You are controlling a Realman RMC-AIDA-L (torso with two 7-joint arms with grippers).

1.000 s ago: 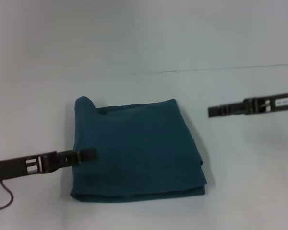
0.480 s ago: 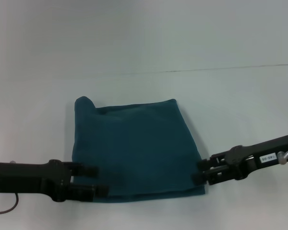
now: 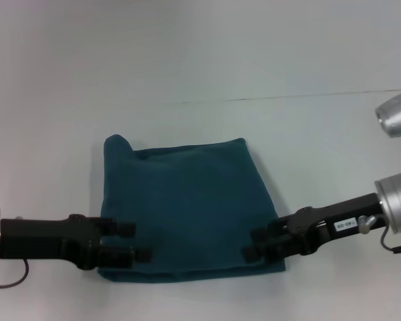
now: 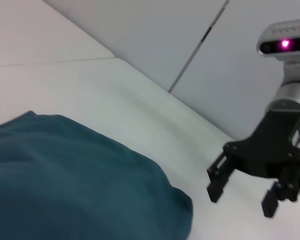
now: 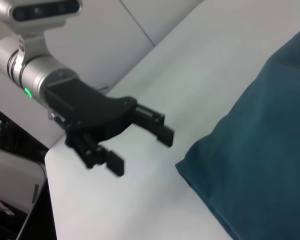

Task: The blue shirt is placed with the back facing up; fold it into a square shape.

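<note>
The dark teal-blue soft-fabric shirt (image 3: 187,210) is lying already folded into a rough rectangle on the plain white surface (image 3: 200,73), slightly longer from near edge to far edge than across. The black left gripper (image 3: 135,242) is reaching in over its near left corner and the black right gripper (image 3: 252,245) over its near right corner, both with jaws parted and gripping nothing. Both are sitting about equally close to the near hem, the cloth stretching away from them, so lifting that hem toward the far edge looks like the move that would square it.
</note>
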